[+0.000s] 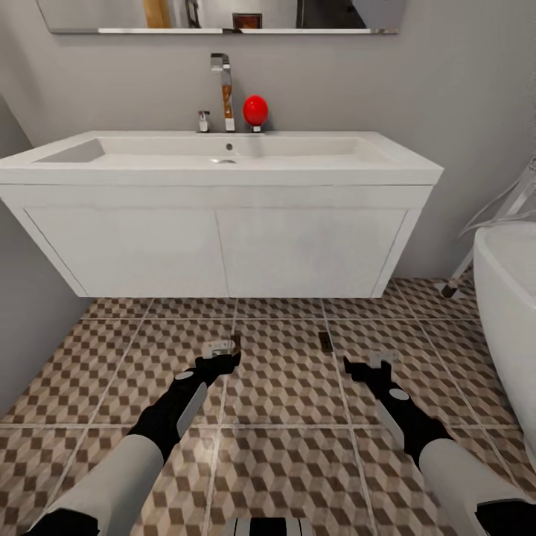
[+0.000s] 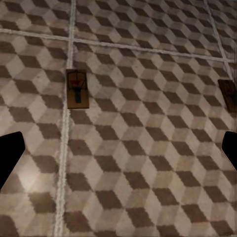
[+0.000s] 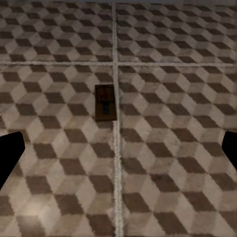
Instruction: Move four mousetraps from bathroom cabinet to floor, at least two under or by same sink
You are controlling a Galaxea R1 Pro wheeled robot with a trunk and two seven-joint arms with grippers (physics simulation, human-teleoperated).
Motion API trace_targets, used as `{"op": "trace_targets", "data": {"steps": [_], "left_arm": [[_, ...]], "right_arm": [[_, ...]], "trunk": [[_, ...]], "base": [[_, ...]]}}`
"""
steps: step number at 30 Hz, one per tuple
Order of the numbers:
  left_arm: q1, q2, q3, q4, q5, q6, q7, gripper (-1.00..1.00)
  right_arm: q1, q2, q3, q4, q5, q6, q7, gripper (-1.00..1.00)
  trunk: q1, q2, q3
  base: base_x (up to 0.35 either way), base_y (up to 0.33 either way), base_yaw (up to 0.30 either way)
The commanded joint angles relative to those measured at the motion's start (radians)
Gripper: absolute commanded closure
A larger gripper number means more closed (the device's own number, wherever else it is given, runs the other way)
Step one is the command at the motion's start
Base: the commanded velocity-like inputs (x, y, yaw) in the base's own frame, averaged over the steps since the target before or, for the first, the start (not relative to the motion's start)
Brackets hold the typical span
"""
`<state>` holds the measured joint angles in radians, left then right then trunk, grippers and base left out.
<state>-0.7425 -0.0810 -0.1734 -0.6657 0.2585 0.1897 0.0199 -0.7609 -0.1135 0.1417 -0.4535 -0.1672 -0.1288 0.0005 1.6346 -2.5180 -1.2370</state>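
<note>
Two mousetraps lie flat on the cube-patterned bathroom floor, in front of the white sink vanity. One mousetrap sits just beside my left gripper, which is open and holds nothing. The other mousetrap lies a little ahead of my right gripper, also open and holding nothing. Both grippers hover low over the tiles. The bathroom sink has a chrome tap. The cabinet is in view.
A red ball-shaped object stands on the sink's back rim. The white bathtub closes off the right side, and a grey wall the left. A mirror hangs above. Open tiles stretch between the arms.
</note>
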Motion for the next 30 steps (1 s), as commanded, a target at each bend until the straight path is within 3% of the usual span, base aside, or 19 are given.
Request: {"op": "trace_targets", "data": {"steps": [1, 30], "left_arm": [[0.000, 0.000, 0.000, 0.000, 0.000, 0.000, 0.000, -1.00], [0.000, -0.001, 0.000, 0.000, 0.001, 0.000, 0.000, -1.00]], "right_arm": [[0.000, 0.000, 0.000, 0.000, 0.000, 0.000, 0.000, -1.00], [0.000, 0.000, 0.001, 0.000, 0.000, 0.000, 0.000, -1.00]], "trunk": [[0.000, 0.000, 0.004], [-0.013, 0.007, 0.116]], "base": [[0.000, 0.000, 0.000], [0.000, 0.000, 0.000]]}}
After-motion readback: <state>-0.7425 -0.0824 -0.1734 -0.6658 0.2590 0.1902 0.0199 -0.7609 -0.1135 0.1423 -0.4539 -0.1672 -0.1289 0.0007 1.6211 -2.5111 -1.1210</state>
